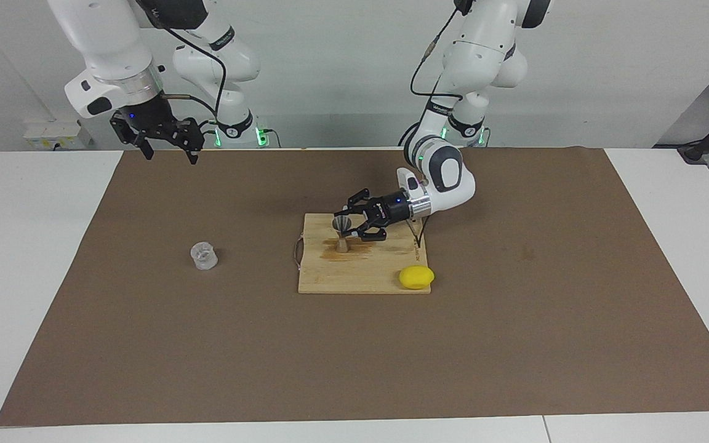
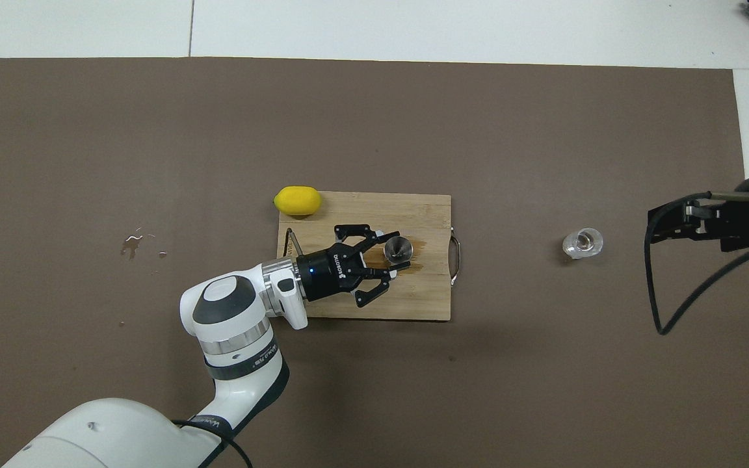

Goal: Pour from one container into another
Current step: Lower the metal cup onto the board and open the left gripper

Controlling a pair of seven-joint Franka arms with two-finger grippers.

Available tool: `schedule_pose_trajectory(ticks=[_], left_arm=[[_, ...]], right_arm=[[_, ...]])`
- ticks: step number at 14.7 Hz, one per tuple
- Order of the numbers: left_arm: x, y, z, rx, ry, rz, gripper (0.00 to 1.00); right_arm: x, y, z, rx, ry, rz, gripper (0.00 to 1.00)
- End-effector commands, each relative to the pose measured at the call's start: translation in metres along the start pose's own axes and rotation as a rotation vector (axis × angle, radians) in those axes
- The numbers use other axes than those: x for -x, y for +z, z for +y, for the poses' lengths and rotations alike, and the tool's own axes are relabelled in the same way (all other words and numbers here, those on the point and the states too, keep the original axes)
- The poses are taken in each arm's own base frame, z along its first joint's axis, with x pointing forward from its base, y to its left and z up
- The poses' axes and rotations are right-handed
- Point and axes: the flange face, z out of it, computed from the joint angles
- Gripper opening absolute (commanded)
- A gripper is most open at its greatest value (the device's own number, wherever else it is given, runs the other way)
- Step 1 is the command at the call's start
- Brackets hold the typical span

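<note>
— Silvery metal, that jigger (image 1: 343, 234): where does it stand?
— Upright on the wooden cutting board (image 1: 364, 274), on a wet brown stain. The left gripper (image 1: 351, 225) is level with its upper cup, one fingertip on each side; whether they clamp it or have let go, I cannot tell.
— And the clear plastic cup (image 1: 204, 255)?
— On the brown mat (image 1: 354, 369), well apart from the board, toward the right arm's end.
— The right gripper (image 1: 168, 147)?
— Raised over the mat's edge by its base, fingers apart, holding nothing.
— Anything else?
— A lemon (image 1: 416, 277) at the board's corner.
</note>
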Motion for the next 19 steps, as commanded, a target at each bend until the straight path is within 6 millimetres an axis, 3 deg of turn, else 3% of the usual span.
schedule_pose_trajectory(ticks=[1,5,9,16,19], left_arm=[[0.004,-0.002,-0.003,-0.027,0.011,-0.007,1.00],[0.011,-0.012,-0.004,-0.030,0.003,-0.015,1.00],[0.018,-0.047,-0.017,-0.004,0.035,-0.042,1.00],[0.001,-0.102,-0.036,0.050,0.111,-0.079,1.00],[-0.001,-0.130,-0.035,0.069,0.117,-0.083,1.00]], right_arm=[[0.003,-0.003,0.004,-0.008,0.004,0.017,0.94],[0.003,-0.001,0.006,-0.007,0.017,0.011,0.94],[0.000,0.004,0.006,-0.006,0.082,0.003,0.94],[-0.005,0.014,0.008,-0.003,0.185,-0.016,0.94],[-0.007,0.015,0.014,-0.003,0.219,-0.018,0.94]])
